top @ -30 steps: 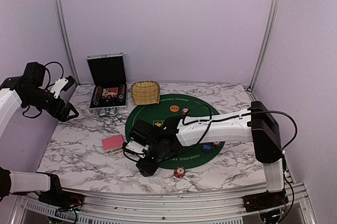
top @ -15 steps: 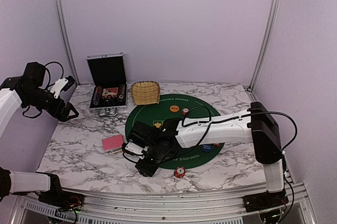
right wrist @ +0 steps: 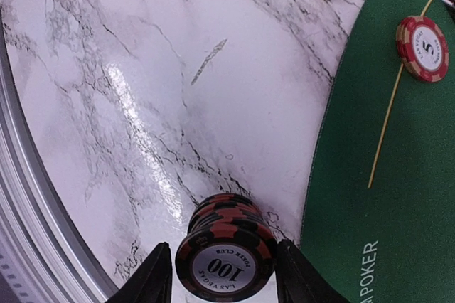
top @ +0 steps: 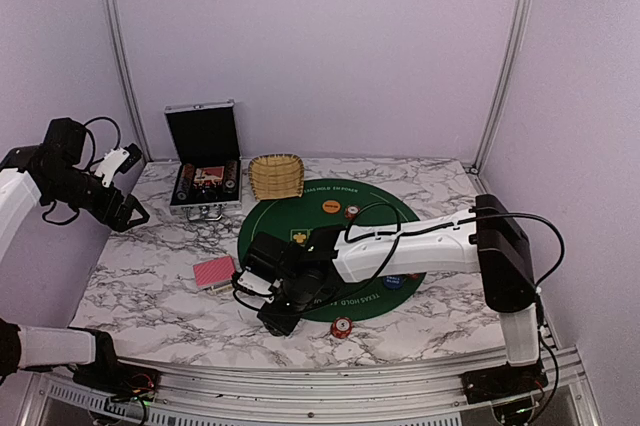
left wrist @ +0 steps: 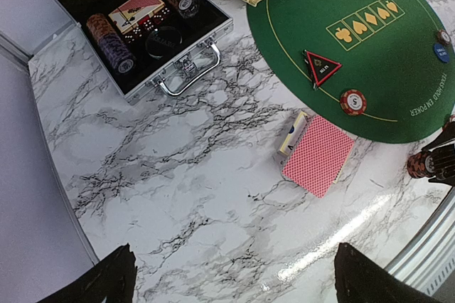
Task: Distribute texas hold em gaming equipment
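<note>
My right gripper [top: 279, 316] is low at the green mat's near-left edge. In the right wrist view it [right wrist: 223, 269] is shut on a short stack of black-and-red "100" poker chips [right wrist: 226, 242] that stands on the marble. My left gripper [top: 131, 214] hangs high at the far left, open and empty [left wrist: 234, 254]. The pinkish-red-backed card deck [top: 213, 271] [left wrist: 318, 153] lies on the marble left of the mat. On the mat lie a dark triangular marker [left wrist: 322, 67], a red-and-white "5" chip [left wrist: 353, 102] [right wrist: 422, 48], an orange disc [top: 331, 206] and a blue disc [top: 393, 279].
An open silver-edged black case [top: 204, 208] with chip rolls and cards stands at the back left, a wicker basket [top: 276, 176] beside it. The round green mat [top: 300, 204] covers the centre. Another red chip stack [top: 342, 327] sits on the marble near the front edge.
My right gripper has stayed still at the chip stack. The left arm has not moved.
</note>
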Available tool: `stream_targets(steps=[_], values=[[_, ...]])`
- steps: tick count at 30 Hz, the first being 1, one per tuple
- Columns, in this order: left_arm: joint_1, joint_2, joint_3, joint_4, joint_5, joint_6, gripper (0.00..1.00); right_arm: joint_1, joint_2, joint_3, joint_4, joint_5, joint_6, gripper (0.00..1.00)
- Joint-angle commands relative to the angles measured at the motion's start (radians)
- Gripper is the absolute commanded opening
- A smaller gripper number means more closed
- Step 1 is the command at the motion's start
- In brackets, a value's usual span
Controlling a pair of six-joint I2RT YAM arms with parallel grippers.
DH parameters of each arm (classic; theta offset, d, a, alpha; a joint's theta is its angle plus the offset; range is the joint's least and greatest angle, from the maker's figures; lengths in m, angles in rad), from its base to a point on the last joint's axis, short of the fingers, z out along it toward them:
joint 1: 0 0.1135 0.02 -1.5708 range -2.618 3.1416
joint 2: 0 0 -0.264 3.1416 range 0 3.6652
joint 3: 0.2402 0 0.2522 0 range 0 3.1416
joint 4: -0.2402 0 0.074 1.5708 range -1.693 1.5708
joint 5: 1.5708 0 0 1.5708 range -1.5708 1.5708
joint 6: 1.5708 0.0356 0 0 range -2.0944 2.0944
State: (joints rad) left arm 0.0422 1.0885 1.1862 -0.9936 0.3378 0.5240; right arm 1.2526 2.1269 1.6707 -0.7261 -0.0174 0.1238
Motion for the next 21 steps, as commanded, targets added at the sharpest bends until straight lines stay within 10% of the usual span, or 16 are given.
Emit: stream_targets(steps=[1,21], values=[[-0.001,-0.019,0.007,-0.024,-0.005,0.001,0.99,0.012,-0.002,0.001,0.003,0.013,0.008,0.47],[-0.002,-0.022,0.006,-0.024,-0.009,0.000,0.99,0.011,-0.032,0.019,-0.018,0.076,0.012,0.55]])
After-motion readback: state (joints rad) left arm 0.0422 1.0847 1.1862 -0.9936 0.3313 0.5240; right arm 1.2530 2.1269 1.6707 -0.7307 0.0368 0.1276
